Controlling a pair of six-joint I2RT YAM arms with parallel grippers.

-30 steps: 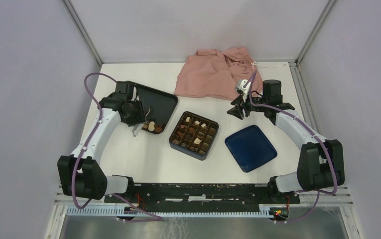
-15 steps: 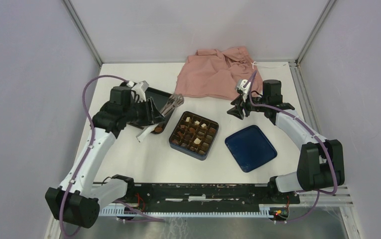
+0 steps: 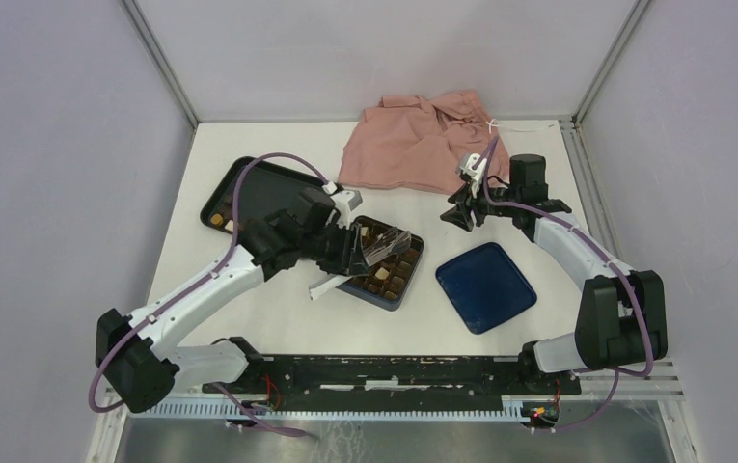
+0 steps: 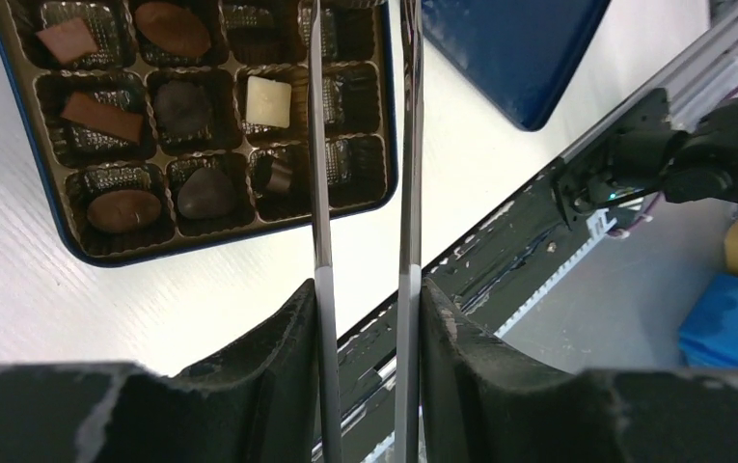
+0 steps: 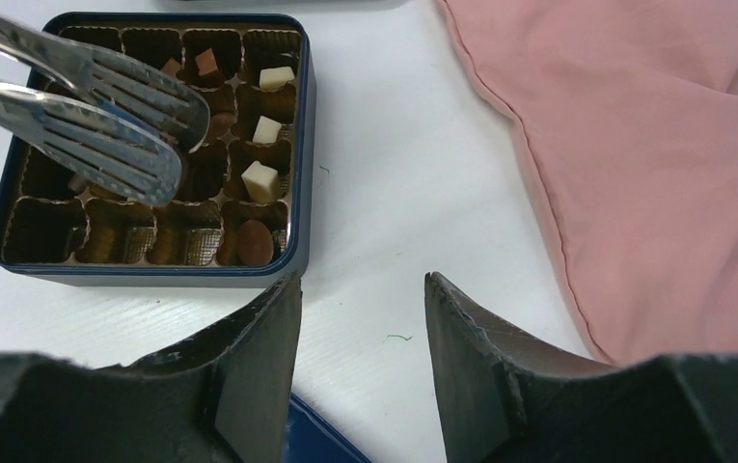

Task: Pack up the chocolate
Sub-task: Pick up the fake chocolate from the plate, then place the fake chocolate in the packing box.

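Now the left gripper (image 3: pixel 350 249) is reaching across the table (image 3: pixel 278 309) and hanging over the dark blue box (image 3: pixel 396 295). Its fingers are clamping a pair of metal tongs (image 5: pixel 104 116) by the two long arms, which are running straight out between the jaws. The tong tips are hovering just above the middle cells of the box, slightly parted, and whether they are pinching a piece cannot be told. The chocolate (image 5: pixel 260 180) is sitting in the gridded cells: cream squares, tan squares and dark rounds. Several cells along one edge are showing bare. A small tan piece is lying at the left corner of the black tray (image 3: pixel 249 188).

Over on the other side, the right gripper (image 5: pixel 363 289) is hanging above the table with its fingers apart and nothing between them, just beside the pink cloth (image 3: pixel 413 145). The blue lid (image 3: pixel 485 286) is lying flat beside the box.
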